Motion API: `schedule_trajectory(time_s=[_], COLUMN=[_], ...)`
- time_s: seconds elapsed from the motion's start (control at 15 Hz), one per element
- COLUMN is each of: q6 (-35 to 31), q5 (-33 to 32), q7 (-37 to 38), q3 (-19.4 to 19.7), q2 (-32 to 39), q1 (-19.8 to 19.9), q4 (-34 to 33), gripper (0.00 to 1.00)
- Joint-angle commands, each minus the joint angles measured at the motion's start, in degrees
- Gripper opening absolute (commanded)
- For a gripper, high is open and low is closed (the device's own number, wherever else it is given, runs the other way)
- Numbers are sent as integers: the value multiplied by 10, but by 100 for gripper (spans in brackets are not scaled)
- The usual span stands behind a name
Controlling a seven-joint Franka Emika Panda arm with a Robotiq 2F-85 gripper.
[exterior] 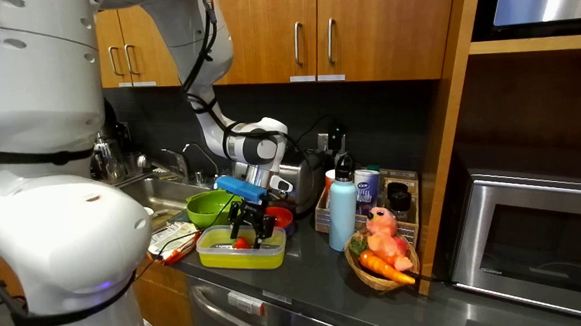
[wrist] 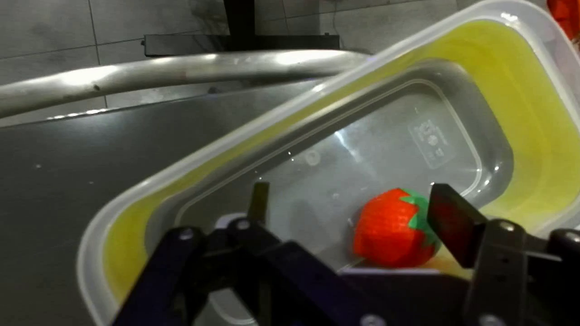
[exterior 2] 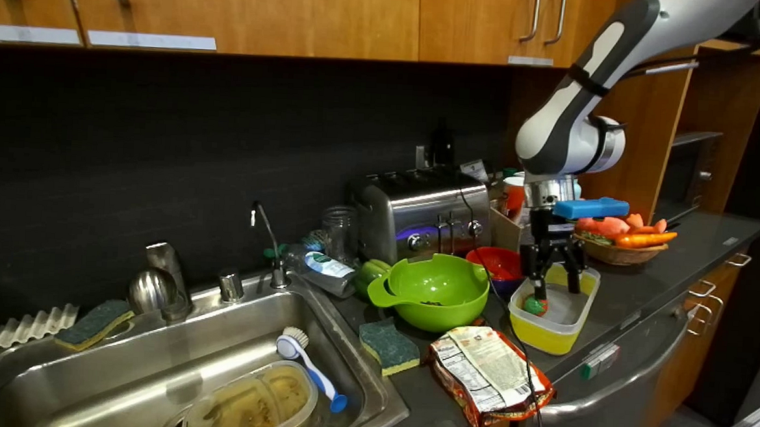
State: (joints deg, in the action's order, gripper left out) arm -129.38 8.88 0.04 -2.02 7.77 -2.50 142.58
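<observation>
My gripper [exterior: 245, 239] points down into a clear and yellow plastic container [exterior: 241, 261] on the dark counter. It also shows in an exterior view [exterior 2: 557, 291] and in the wrist view [wrist: 353, 210]. Its fingers are wide apart with nothing gripped. A red toy strawberry with a green leafy top [wrist: 392, 231] lies on the container floor between the fingers, close to the right finger in the wrist view. Whether that finger touches it I cannot tell. The strawberry also shows in both exterior views [exterior: 241, 243] [exterior 2: 534, 305], partly hidden by a finger in an exterior view.
A green colander bowl [exterior 2: 437, 294], a red bowl [exterior 2: 498, 262] and a snack bag [exterior 2: 488, 375] stand near the container. A toaster [exterior 2: 429, 206] is behind. A blue bottle [exterior: 343, 215] and a basket with toys [exterior: 371, 280] stand farther along. A sink [exterior 2: 151, 364] adjoins.
</observation>
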Motion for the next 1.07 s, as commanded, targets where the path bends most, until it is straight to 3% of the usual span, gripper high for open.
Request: schedule_trajectory(time_s=[0.0, 0.47, 1.0], q6=[1, 7, -5], q5=[-44, -102, -88], q7=[47, 106, 100], q3=[18, 22, 42], q2=[-60, -123, -124], q1=[11, 18, 46], q4=[29, 44, 67], gripper=[100, 100, 100])
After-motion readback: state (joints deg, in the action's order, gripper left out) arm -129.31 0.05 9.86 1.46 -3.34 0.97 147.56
